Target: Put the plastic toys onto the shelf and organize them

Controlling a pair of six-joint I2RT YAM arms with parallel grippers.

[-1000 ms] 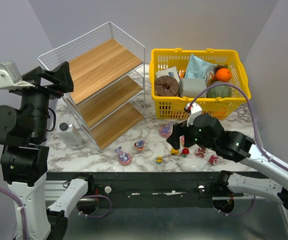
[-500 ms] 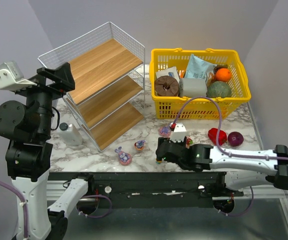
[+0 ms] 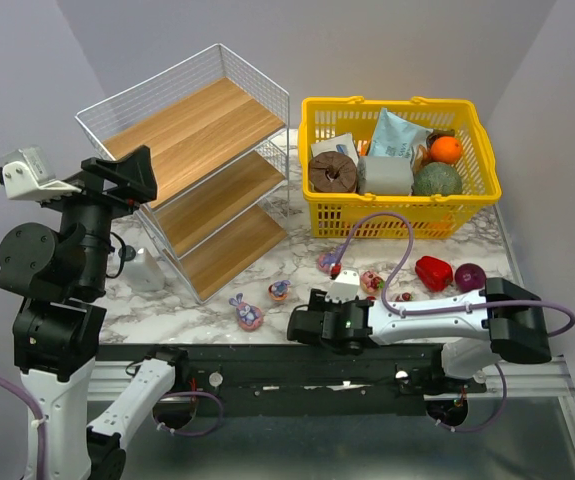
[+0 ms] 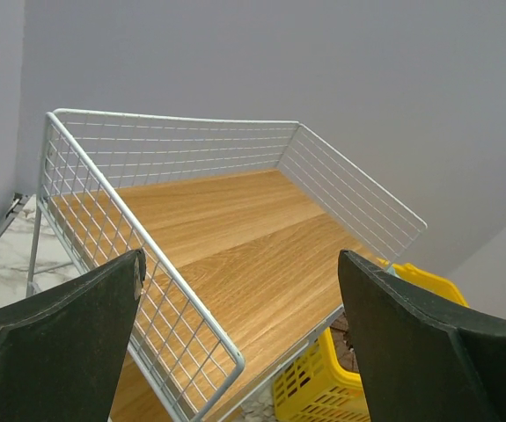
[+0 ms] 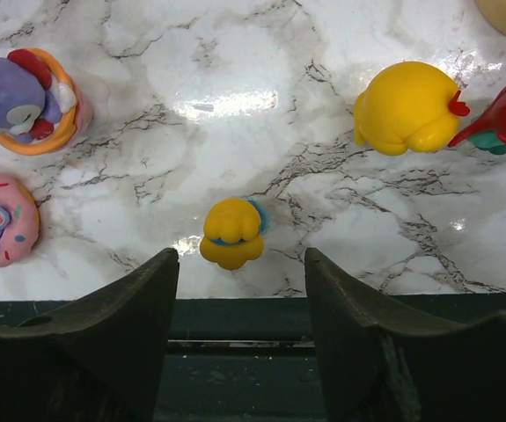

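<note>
Right wrist: right claw [image 5: 239, 256] parted, small yellow duck [image 5: 232, 233] between its tips, ungripped, at bench [image 5: 235, 88] near edge. Left claw [image 4: 241, 257] wide, facing shelf [image 4: 235, 229].

No writing can be read; print on the packages [image 3: 399, 137] in the yellow basket [image 3: 339, 216] is too small.

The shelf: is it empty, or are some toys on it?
Empty, as far as it shows: the shelf has bare wooden boards on all three tiers, and the left wrist view shows its top board bare.
</note>
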